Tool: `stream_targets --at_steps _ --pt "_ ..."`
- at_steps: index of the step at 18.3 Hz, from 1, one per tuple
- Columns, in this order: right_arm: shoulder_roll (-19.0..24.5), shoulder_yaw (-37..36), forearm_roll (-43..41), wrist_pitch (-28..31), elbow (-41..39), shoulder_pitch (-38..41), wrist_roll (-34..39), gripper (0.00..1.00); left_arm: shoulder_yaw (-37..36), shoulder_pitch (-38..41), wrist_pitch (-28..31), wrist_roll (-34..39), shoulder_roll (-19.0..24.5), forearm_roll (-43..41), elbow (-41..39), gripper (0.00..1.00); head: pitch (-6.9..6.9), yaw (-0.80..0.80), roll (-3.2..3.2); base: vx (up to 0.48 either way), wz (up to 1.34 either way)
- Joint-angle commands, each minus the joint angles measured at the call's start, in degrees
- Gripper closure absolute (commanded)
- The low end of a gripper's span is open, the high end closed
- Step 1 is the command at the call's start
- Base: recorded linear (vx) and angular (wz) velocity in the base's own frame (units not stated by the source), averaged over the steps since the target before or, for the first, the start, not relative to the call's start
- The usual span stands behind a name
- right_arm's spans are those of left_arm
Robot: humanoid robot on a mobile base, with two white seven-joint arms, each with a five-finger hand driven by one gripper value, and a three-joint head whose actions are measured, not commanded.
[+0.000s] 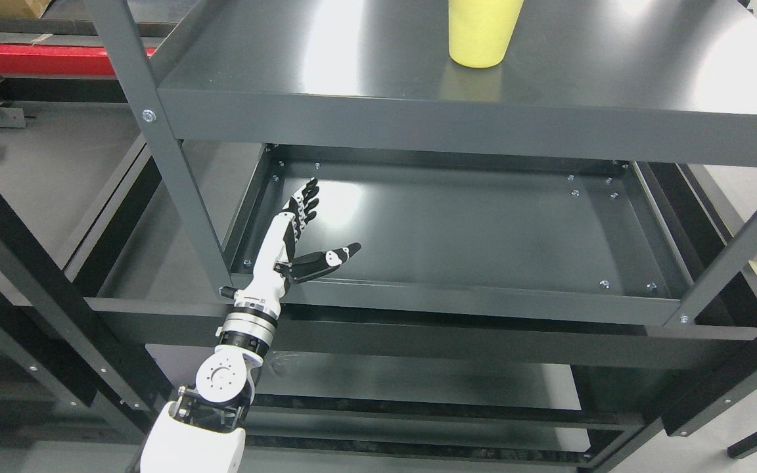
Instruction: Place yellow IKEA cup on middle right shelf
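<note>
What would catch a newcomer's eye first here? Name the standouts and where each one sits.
The yellow cup draws the eye first, bright against the dark grey shelf it stands on at the top of the picture. Next comes the white and black left hand, reaching in from the lower left with its fingers spread open over the empty shelf below, holding nothing. A red strip shows at the upper left.

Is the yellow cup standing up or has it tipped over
Standing. The yellow cup rests on its narrower base on the top shelf, walls rising out of frame, so its rim isn't visible. The left hand is below, empty.
</note>
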Motion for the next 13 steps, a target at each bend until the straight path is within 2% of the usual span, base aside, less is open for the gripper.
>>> stream_targets --at_steps 1,13 --pt "-1.00 0.97 -1.41 0.03 0.00 0.79 0.00 0.01 2.67 0.19 0.26 -0.17 1.00 1.31 -0.29 0.01 0.00 0.00 0.00 0.000 0.00" --pt "-1.00 0.97 -1.41 0.03 0.00 0.79 0.00 0.01 -0.23 0.19 -0.09 -0.17 1.00 1.49 -1.17 0.01 0.00 0.00 0.00 0.000 0.00"
